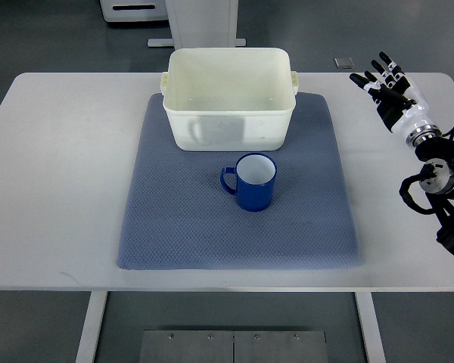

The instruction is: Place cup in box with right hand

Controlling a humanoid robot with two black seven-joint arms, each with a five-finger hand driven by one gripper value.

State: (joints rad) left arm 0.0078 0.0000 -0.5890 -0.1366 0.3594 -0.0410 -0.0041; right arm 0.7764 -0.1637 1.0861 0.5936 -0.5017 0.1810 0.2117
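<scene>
A blue cup point(253, 182) with a white inside stands upright on a grey-blue mat point(181, 219), its handle pointing left. A cream plastic box point(229, 97) stands open and empty just behind the cup, at the mat's far edge. My right hand point(386, 85) is at the table's far right, well to the right of the box and the cup. Its fingers are spread and hold nothing. The left arm does not show.
The mat lies on a white table point(53, 174). My right forearm point(439, 170) with black cables runs along the table's right edge. Grey floor and a white stand base point(200, 34) lie beyond the far edge.
</scene>
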